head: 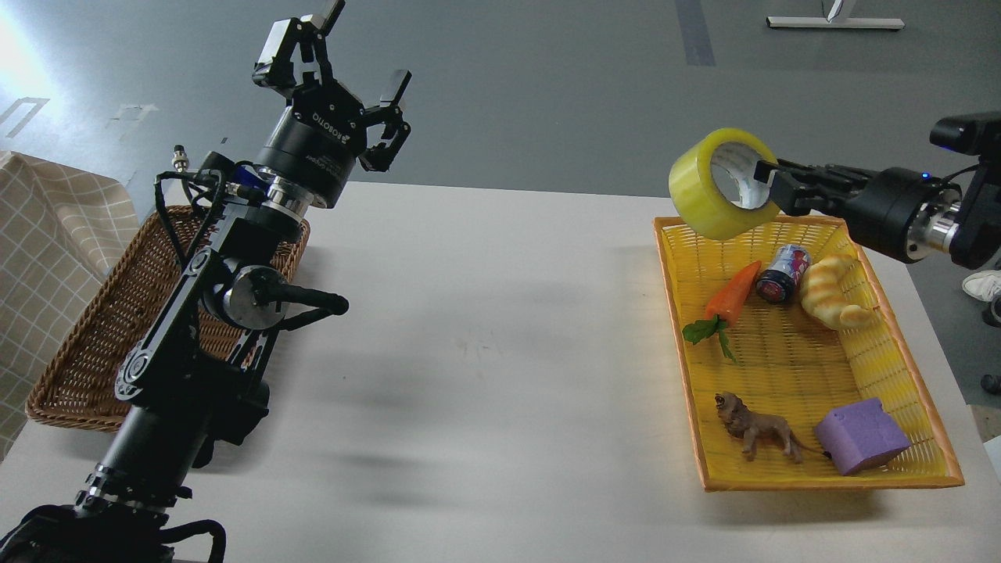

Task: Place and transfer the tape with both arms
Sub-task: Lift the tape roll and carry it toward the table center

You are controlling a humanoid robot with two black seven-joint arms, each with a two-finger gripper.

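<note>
Head view. Left black two-finger gripper (356, 59): raised above the brown wicker basket (102, 328), fingers spread, holding nothing. Right black two-finger gripper (770, 184): clamped on the wall of the translucent yellow packing-tape roll (708, 199), one finger inside its grey-white core; roll held in the air over the far end of the yellow plastic woven tray (923, 438). Tray contents: orange toy carrot (733, 293), drink can (782, 275), croissant-shaped bread (835, 293), brown lion figurine (757, 428), purple foam block (860, 434). All stand on a white table (485, 352).
</note>
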